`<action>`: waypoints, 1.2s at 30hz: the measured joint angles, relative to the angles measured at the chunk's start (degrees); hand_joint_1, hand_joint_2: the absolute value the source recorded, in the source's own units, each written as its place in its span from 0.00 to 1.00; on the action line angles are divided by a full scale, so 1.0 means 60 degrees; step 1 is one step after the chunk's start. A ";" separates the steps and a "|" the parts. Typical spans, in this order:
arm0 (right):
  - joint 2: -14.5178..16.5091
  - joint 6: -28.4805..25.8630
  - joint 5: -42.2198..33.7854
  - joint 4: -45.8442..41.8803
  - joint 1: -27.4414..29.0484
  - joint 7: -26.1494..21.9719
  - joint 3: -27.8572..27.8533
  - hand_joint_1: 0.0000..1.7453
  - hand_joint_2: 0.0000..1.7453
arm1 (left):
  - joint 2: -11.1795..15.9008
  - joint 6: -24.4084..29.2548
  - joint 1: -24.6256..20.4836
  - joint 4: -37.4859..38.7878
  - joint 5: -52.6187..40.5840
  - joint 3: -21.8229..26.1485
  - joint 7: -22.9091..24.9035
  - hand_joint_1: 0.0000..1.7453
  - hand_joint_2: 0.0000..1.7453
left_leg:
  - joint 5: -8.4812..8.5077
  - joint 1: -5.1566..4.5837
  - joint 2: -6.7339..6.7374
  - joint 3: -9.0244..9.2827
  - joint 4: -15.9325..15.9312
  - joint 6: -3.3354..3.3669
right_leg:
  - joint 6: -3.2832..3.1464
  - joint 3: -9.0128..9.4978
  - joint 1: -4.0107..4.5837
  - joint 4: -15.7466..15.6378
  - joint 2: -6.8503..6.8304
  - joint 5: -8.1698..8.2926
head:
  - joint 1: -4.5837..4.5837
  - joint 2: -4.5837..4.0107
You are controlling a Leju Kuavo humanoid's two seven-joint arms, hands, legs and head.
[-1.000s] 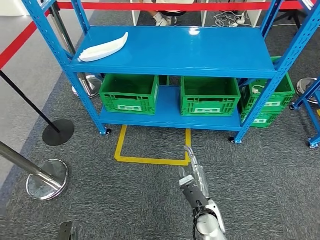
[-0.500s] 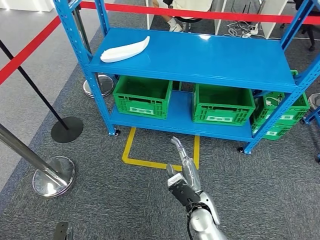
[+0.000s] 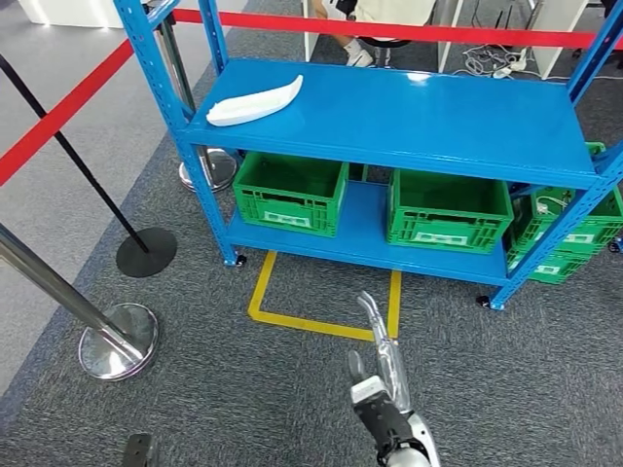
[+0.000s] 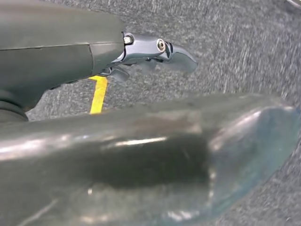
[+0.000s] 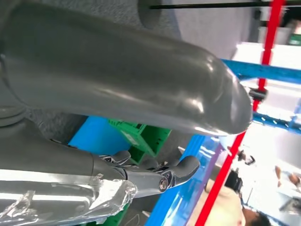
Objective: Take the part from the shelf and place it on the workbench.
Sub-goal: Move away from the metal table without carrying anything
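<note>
The part (image 3: 253, 101) is a long white curved piece lying on the left end of the blue shelf's (image 3: 456, 126) upper board. My right hand (image 3: 382, 375) stretches forward low over the grey carpet, well short of the shelf, fingers straight and holding nothing. In the right wrist view the right hand (image 5: 156, 176) points toward the blue shelf (image 5: 177, 197) and a green crate (image 5: 142, 134). In the left wrist view my left hand (image 4: 149, 47) hangs over the carpet with its fingers straight and apart, holding nothing.
Two green crates (image 3: 292, 191) (image 3: 448, 207) sit on the lower board, more green crates (image 3: 566, 243) at the right. A yellow floor marking (image 3: 323, 321) lies before the shelf. Stanchion bases (image 3: 118, 341) (image 3: 147, 251) and red barrier tape (image 3: 58, 117) stand left. A seated person's feet (image 3: 360, 53) show behind.
The whole view has shifted: the shelf and part now sit further right and closer. My right hand stays stretched out in front, empty.
</note>
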 joint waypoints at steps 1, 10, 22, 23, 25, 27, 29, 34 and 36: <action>-0.0035 0.0090 -0.0070 -0.0288 0.0264 -0.0045 -0.0072 0.00 0.00 | -0.0102 0.0076 -0.0006 0.0000 -0.0026 -0.0014 -0.0009 0.00 0.00 | -0.0274 0.0010 0.0044 -0.0193 0.0433 -0.0053 | -0.0032 0.0011 -0.0028 -0.0019 -0.0019 0.0015 | -0.0025 0.0000; -0.0013 0.1235 0.0003 -0.1737 0.1564 0.0200 -0.0852 0.00 0.00 | -0.0777 0.0287 -0.0226 -0.0001 0.0471 0.0000 -0.0120 0.00 0.00 | 0.0104 0.0173 0.0122 0.0128 0.0003 -0.0181 | 0.0135 0.0067 -0.0055 0.0018 -0.0048 -0.0105 | -0.0084 0.0001; 0.0415 0.1970 0.0387 -0.1753 0.1658 0.0173 -0.1921 0.00 0.00 | -0.0484 0.0374 -0.0201 0.0039 0.1128 0.0581 0.0198 0.00 0.00 | 0.0071 0.0094 0.0088 0.0266 -0.0288 0.0066 | 0.0286 0.0126 -0.0055 -0.0228 -0.0056 -0.0020 | 0.0019 0.0000; 0.0436 0.1951 0.0495 -0.1658 0.1612 0.0250 -0.2003 0.00 0.00 | -0.0472 0.0353 -0.0206 0.0042 0.1178 0.0609 0.0182 0.00 0.00 | 0.0071 0.0093 0.0089 0.0266 -0.0288 0.0067 | 0.0304 0.0131 -0.0057 -0.0230 -0.0054 -0.0019 | 0.0018 0.0000; 0.0465 0.1797 0.0780 -0.1072 0.1369 0.0374 -0.2317 0.00 0.00 | -0.0451 0.0318 -0.0211 0.0044 0.1280 0.0680 0.0139 0.00 0.00 | 0.0074 0.0093 0.0089 0.0269 -0.0288 0.0071 | 0.0333 0.0137 -0.0057 -0.0232 -0.0051 -0.0017 | 0.0015 0.0000; 0.0472 0.1496 0.1046 0.0183 0.0898 0.0221 -0.2945 0.00 0.00 | -0.0432 0.0342 -0.0208 0.0044 0.1368 0.0768 0.0076 0.00 0.00 | 0.0079 0.0097 0.0089 0.0276 -0.0288 0.0076 | 0.0339 0.0132 -0.0051 -0.0231 -0.0052 -0.0017 | 0.0015 0.0000; 0.0479 0.1209 0.1201 0.1623 0.0418 -0.0142 -0.3760 0.00 0.00 | -0.0421 0.0415 -0.0204 0.0044 0.1488 0.0852 -0.0046 0.00 0.00 | 0.0072 0.0090 0.0085 0.0274 -0.0272 0.0102 | 0.0374 0.0154 -0.0059 -0.0243 -0.0061 -0.0012 | 0.0020 0.0000; 0.0539 0.0950 0.1379 0.3759 -0.0200 -0.0498 -0.4726 0.00 0.00 | -0.0407 0.0503 -0.0209 0.0044 0.1794 0.1101 -0.0324 0.00 0.00 | 0.0227 0.0106 0.0079 0.0427 -0.0618 0.0371 | 0.0538 0.0125 -0.0087 -0.0147 -0.0063 -0.0085 | 0.0027 0.0002; 0.0534 0.0936 0.1506 0.4266 -0.0356 -0.0522 -0.4923 0.00 0.00 | -0.0408 0.0530 -0.0223 0.0044 0.1867 0.1166 -0.0380 0.00 0.00 | 0.0288 0.0131 0.0077 0.0540 -0.0795 0.0421 | 0.0526 -0.0347 -0.0086 0.0800 -0.0052 -0.0553 | 0.0095 0.0001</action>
